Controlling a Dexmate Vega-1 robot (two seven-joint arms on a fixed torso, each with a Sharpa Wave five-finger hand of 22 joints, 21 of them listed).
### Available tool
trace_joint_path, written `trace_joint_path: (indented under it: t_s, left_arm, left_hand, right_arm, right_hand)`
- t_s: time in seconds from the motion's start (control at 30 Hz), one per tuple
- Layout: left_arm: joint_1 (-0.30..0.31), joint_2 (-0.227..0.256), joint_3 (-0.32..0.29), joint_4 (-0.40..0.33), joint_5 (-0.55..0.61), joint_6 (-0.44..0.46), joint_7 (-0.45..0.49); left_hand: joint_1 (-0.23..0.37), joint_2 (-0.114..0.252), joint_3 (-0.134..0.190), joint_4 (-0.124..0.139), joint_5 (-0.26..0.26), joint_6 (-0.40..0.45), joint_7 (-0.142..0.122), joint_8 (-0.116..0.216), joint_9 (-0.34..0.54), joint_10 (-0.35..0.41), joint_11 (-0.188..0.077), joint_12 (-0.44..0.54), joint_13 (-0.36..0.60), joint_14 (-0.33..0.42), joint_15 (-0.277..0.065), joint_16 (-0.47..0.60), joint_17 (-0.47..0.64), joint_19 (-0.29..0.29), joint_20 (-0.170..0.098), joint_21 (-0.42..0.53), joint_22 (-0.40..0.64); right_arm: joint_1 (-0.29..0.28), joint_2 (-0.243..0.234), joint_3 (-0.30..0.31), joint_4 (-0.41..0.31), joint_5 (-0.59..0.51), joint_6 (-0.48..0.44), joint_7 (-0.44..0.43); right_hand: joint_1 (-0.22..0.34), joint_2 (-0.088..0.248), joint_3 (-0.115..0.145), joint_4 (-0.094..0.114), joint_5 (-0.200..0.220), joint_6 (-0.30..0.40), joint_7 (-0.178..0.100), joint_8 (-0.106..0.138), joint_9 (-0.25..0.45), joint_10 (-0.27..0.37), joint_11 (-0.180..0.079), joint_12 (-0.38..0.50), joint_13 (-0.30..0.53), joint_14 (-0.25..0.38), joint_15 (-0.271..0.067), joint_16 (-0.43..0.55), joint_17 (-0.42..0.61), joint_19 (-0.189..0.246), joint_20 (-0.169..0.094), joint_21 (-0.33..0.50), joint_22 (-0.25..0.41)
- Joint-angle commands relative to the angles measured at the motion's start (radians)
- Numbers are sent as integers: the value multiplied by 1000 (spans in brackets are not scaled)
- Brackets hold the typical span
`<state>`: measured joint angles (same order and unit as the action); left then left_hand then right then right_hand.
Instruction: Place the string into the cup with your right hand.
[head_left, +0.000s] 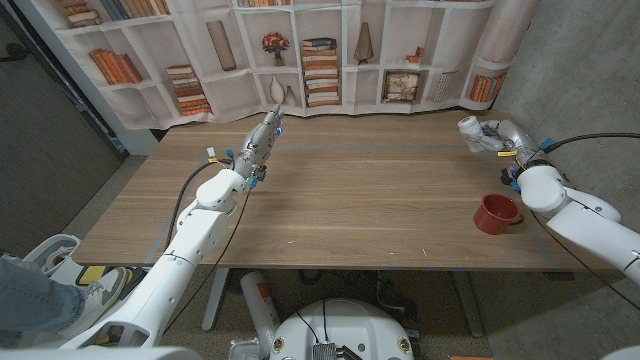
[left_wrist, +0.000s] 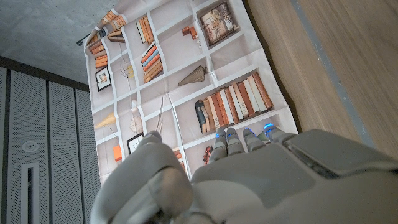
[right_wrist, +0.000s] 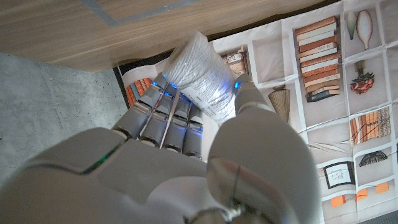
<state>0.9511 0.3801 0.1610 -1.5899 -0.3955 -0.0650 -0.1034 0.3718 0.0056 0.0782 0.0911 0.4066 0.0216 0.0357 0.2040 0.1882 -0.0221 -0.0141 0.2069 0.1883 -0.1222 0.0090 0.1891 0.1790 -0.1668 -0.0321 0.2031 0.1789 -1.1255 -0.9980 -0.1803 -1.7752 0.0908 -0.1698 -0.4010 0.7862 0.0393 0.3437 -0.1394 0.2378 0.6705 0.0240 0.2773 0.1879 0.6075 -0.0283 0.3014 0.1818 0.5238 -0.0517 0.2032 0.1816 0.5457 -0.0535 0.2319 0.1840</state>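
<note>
1. Right hand (head_left: 487, 135) grips the white string (right_wrist: 202, 78) bundle at the table's (head_left: 350, 200) far right corner.
2. Red cup (head_left: 495, 213) stands nearer (well apart).
3. Left hand (head_left: 258, 148): fingers straight, holding nothing.

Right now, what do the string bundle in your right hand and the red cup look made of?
The string looks like white twisted cotton or synthetic cord, matte, wound in fine ribbed turns; the right hand grips it. The red cup looks glazed ceramic, though plastic is possible: smooth, even red, with a handle.
</note>
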Motion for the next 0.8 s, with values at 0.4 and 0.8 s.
trace_joint_path:
  t_s: [0.4,0.8]
  left_arm:
    - [-10,-4,11,-4,11,8,0]
    - [3,1,11,-30,12,20,10]
  left_hand:
    - [8,6,-7,0,-3,6,2,-1,2,4,-3,-1,3,2,-1,-1,5,-33,-13,0,5]
    - [9,7,-10,0,-4,5,1,-2,2,3,-3,-1,3,1,-1,-1,5,-34,-14,0,5]
  right_arm:
    - [-131,12,121,-22,73,107,-9]
    - [-195,41,183,-7,124,208,28]
  right_hand:
    - [22,46,13,6,-7,82,-67,-2,7,10,6,-8,0,6,-67,-4,2,10,-20,-5,2]
    - [26,56,18,6,-12,85,-68,-7,7,9,-3,-13,0,5,-68,-7,3,8,-21,-7,2]
